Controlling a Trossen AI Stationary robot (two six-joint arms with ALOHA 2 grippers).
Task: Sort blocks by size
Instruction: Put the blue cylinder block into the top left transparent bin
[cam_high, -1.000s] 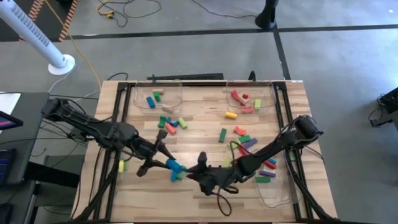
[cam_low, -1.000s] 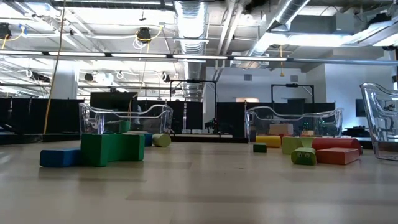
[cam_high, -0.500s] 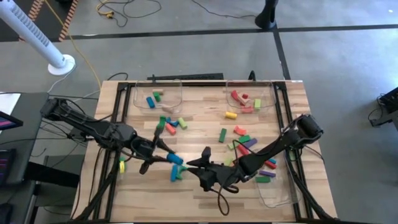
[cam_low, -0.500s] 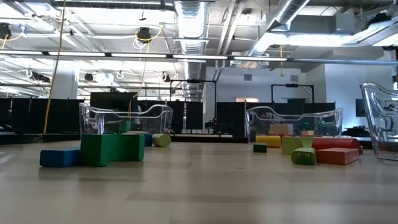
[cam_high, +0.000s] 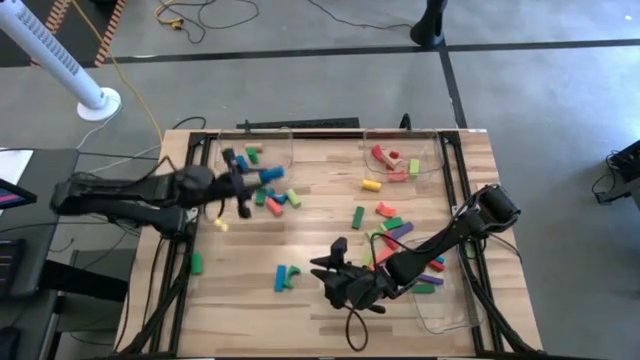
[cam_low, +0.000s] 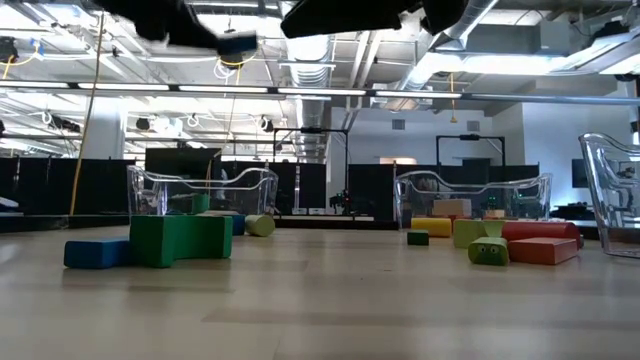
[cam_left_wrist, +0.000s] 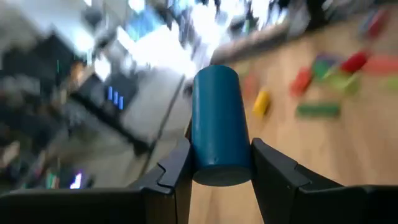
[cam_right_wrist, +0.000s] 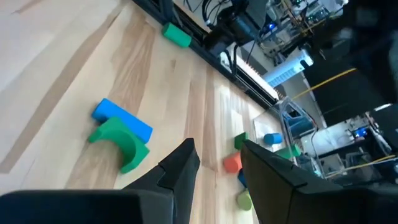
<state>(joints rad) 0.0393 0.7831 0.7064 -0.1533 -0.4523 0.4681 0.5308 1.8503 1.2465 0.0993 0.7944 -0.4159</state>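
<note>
My left gripper is raised over the table's far left and shut on a blue cylinder block, just in front of the far-left clear tray. My right gripper hovers open near the table's middle front, nothing between its fingers. Ahead of it a blue bar and a green arch block lie flat on the wood. More coloured blocks lie in a cluster and scattered at the right. My left gripper pinches the blue cylinder's round sides between its two fingers, at the end nearest the wrist. The fingers come about level from the table's left and lie along the cylinder, which sticks out past the fingertips. It is lifted clear of the table.
Clear trays stand at the far left, the far right and the near right, the far ones with a few blocks in them. A green block lies at the left edge. Bare wood shows along the near left.
My left gripper has carried the blue cylinder toward the table's far edge, from beside the blue bar and green arch to the far-left tray, turning from slanting down to about level. The bar and arch stay where they were.
</note>
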